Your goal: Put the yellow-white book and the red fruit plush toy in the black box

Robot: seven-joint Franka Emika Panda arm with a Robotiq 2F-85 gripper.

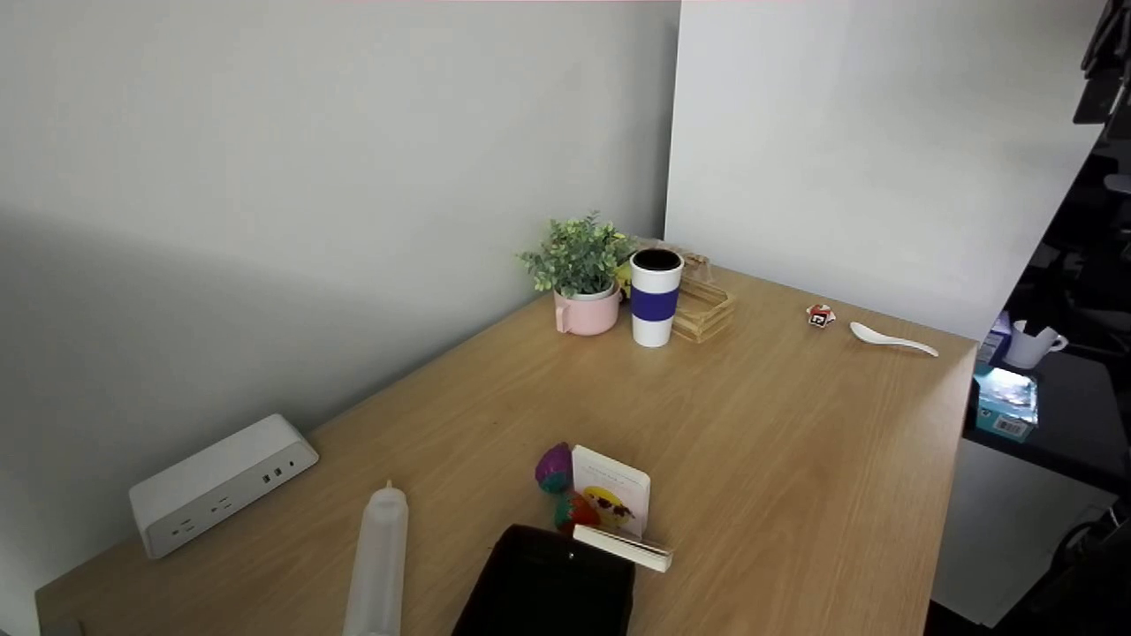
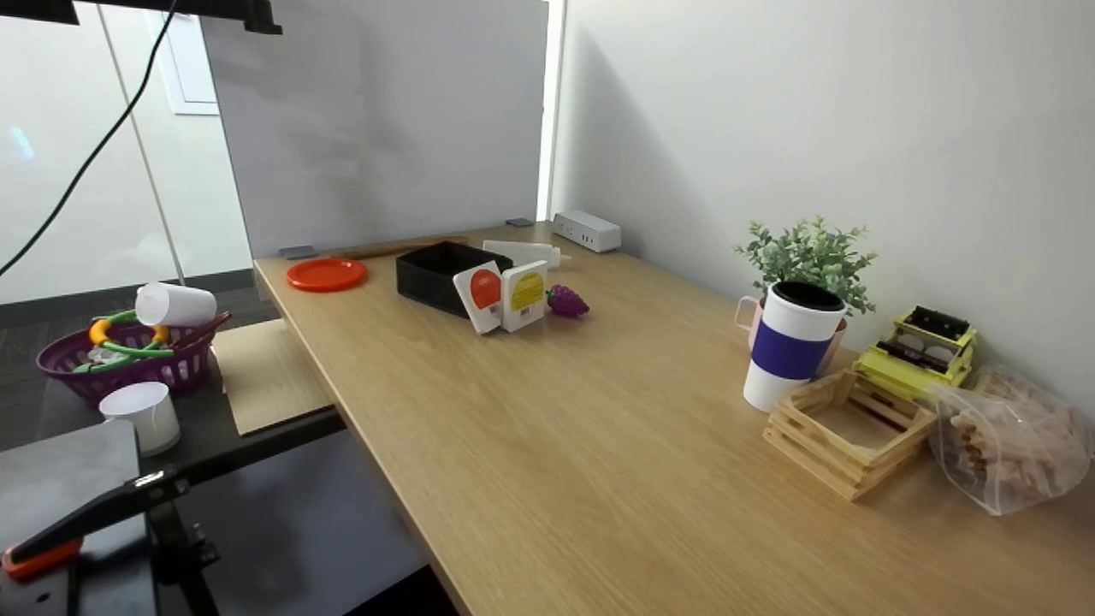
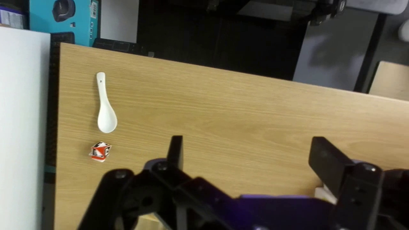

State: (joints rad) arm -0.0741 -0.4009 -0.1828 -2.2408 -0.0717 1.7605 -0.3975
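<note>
Yellow-white book point(image 2: 524, 296) stands roughly upright at the near right of the black box point(image 2: 428, 287) in an exterior view; likely light, stiff and slick-covered, best pinched across its thin upper edge. The gripper point(image 3: 246, 151) spreads wide, holding nothing.

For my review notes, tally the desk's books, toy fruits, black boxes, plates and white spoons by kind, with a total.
Books: 2, a yellow-white book and a white-red book
Toy fruits: 2, a red fruit and a purple fruit
Black box: 1
Plate: 1
White spoon: 1
Total: 7
</note>
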